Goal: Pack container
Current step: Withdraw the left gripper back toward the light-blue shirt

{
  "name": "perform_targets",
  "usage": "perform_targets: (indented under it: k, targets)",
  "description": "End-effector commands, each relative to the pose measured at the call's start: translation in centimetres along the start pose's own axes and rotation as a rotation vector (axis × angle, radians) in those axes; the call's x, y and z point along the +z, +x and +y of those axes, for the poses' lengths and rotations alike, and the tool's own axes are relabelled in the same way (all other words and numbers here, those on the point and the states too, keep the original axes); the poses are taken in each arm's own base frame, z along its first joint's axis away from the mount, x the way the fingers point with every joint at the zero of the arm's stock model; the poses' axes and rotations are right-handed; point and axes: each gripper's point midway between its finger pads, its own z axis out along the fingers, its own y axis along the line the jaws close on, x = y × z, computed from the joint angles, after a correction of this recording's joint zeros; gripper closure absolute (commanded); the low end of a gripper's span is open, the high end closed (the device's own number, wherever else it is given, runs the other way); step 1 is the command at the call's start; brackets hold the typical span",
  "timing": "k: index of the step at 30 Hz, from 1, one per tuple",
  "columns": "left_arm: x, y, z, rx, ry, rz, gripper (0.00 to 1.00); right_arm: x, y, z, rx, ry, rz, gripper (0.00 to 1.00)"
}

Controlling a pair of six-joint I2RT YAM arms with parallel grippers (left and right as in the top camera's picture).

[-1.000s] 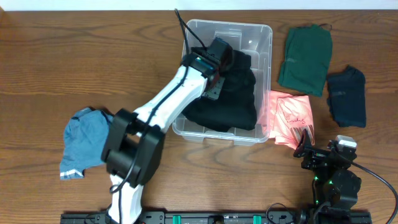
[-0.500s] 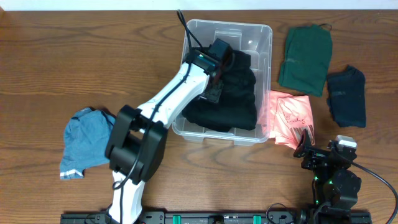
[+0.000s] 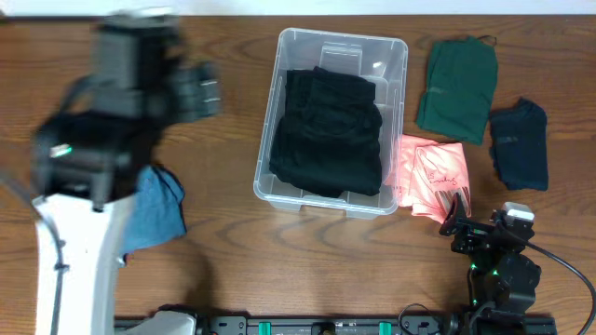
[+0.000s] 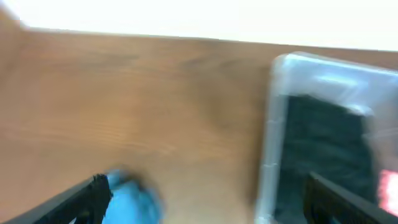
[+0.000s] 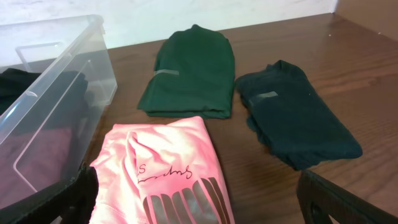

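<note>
the container [image 3: 398, 58] sits at the middle of the table [image 3: 307, 265], toward the far side. one black garment [image 3: 326, 130] already lies folded inside it, covering most of its floor, and it looks like the only piece packed so far. four pieces are left outside. a green garment [image 3: 456, 86] lies at the far right, with a navy garment [image 3: 519, 144] right of it and a little nearer. a pink garment [image 3: 431, 177] lies just beside the container's right wall, whether touching i cannot tell. a blue garment [image 3: 158, 214] lies to the left, well apart from the container and partly hidden by the left arm [image 3: 84, 186]. the left pincer [image 4: 204, 186] is raised above the table left of the container, blurred, its jaws spread wide with nothing between them. the right pincer [image 5: 196, 190] hovers low at the near right, just short of the pink garment, jaws also wide and empty. by my reading the packing is early, roughly a fifth done, and the blue or the pink piece seems the likely next pick.
</note>
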Motion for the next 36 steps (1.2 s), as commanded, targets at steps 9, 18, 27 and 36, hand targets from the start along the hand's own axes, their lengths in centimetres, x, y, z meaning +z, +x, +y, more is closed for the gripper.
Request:
perform_targets:
  k: [9,18,27,36]
  targets:
    - [4.3,8.4,12.9,-0.351,-0.110,0.406,0.02,0.0,0.1,0.2,0.008,-0.008,0.002,0.01]
    - [8.1,15.3,21.1,-0.694,-0.149,0.597,0.02,0.0,0.1,0.2,0.008,-0.008,0.002,0.01]
    - [12.5,23.7,22.7,-0.901,-0.038,0.805,0.02,0.0,0.1,0.2,0.008,-0.007,0.002,0.01]
    - [16.5,27.3,21.5,-0.914,0.115,0.705,0.02,0.0,0.1,0.2,0.008,-0.008,0.002,0.01]
